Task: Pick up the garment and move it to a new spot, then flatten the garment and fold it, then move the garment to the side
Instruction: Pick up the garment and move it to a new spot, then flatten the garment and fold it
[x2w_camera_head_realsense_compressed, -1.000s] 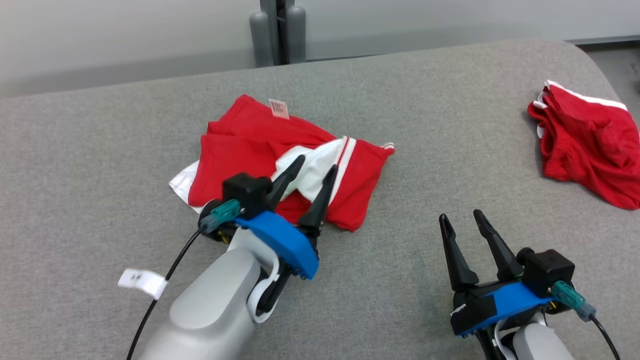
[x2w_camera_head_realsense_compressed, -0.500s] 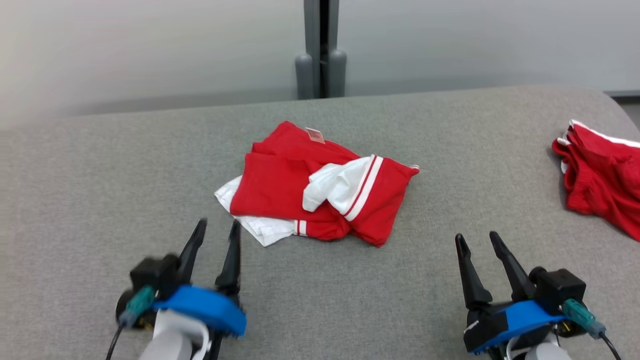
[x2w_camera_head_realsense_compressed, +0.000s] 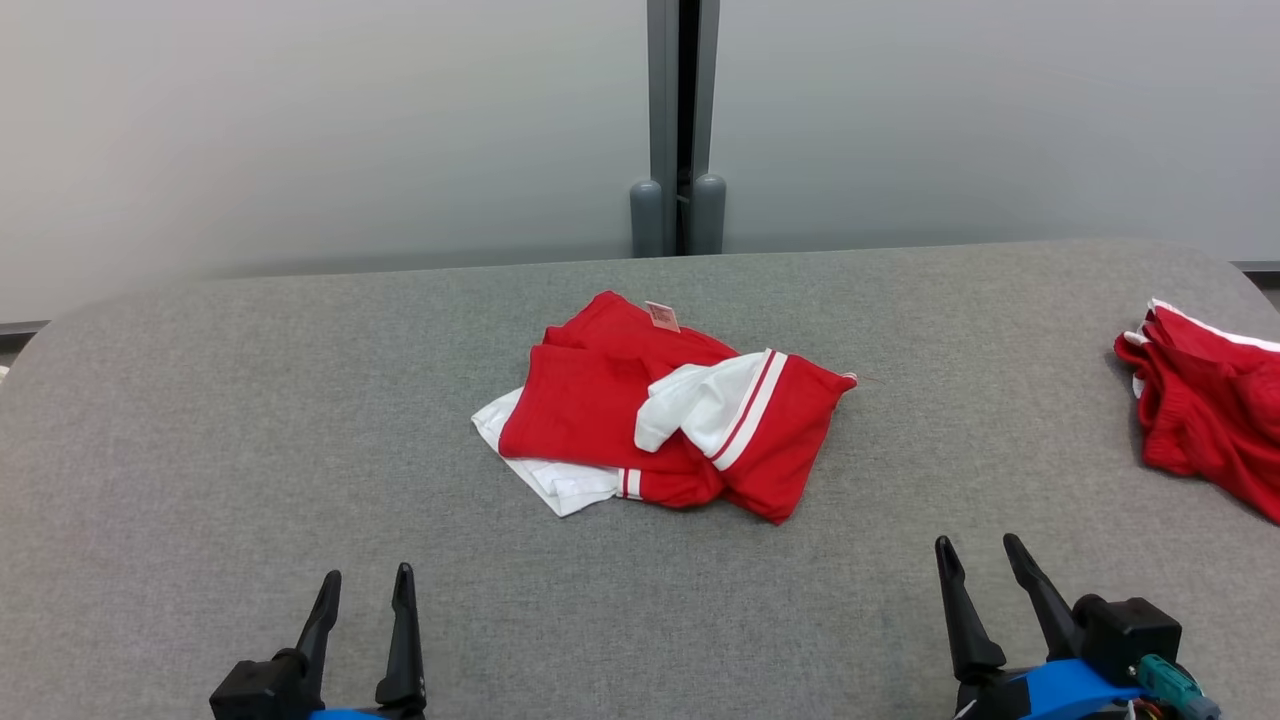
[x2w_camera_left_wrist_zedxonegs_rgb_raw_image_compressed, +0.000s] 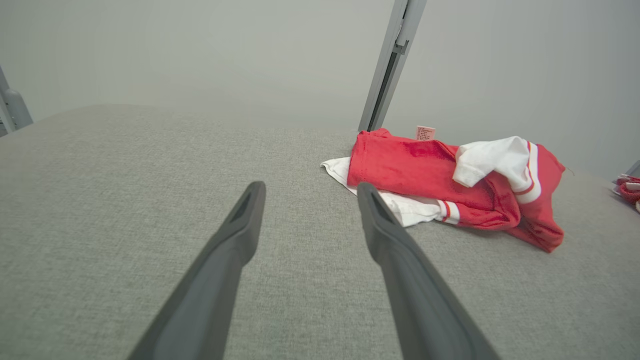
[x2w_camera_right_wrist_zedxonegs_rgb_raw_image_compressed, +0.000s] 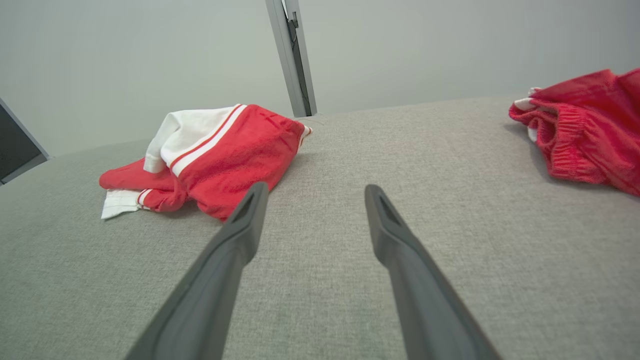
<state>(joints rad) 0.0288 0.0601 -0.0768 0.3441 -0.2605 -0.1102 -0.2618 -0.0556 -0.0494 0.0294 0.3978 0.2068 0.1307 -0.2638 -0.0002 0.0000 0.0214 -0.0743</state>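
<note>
Grippers first: left gripper (x2w_camera_head_realsense_compressed: 366, 579) and right gripper (x2w_camera_head_realsense_compressed: 977, 546) sit low at the near edge of the grey table (x2w_camera_head_realsense_compressed: 200, 450). Both have jaws spread wide w/ nothing between the fingers, and both are well short of any cloth. Wrist views agree: bare table fabric between each pair of fingers.

Mid table: garment (x2w_camera_head_realsense_compressed: 590, 410), red w/ white trim, lies free in a bunched heap at approx centre, further out than both grippers. White sleeve (x2w_camera_head_realsense_compressed: 700, 400) is flopped over the red body, a white layer pokes out underneath on the near-left side, and a paper tag (x2w_camera_head_realsense_compressed: 661, 316) sits at the far edge. Not flat, no clean fold lines.

Right edge: 2nd red piece (x2w_camera_head_realsense_compressed: 1200, 420), crumpled, well apart from the centre one and partly cut off by the frame.

Far: grey wall and upright post (x2w_camera_head_realsense_compressed: 680, 100) behind the table.

Status, my read:
- Step 1 (pick + relocate): can't tell if done. Garment is down on the table, not held.
- Step 2 (flatten + fold): not done, the heap needs spreading out first.
- Step 3 (move to side): not done.

Most of the job is left, imo. Next up is prob a right-arm reach to the garment.
</note>
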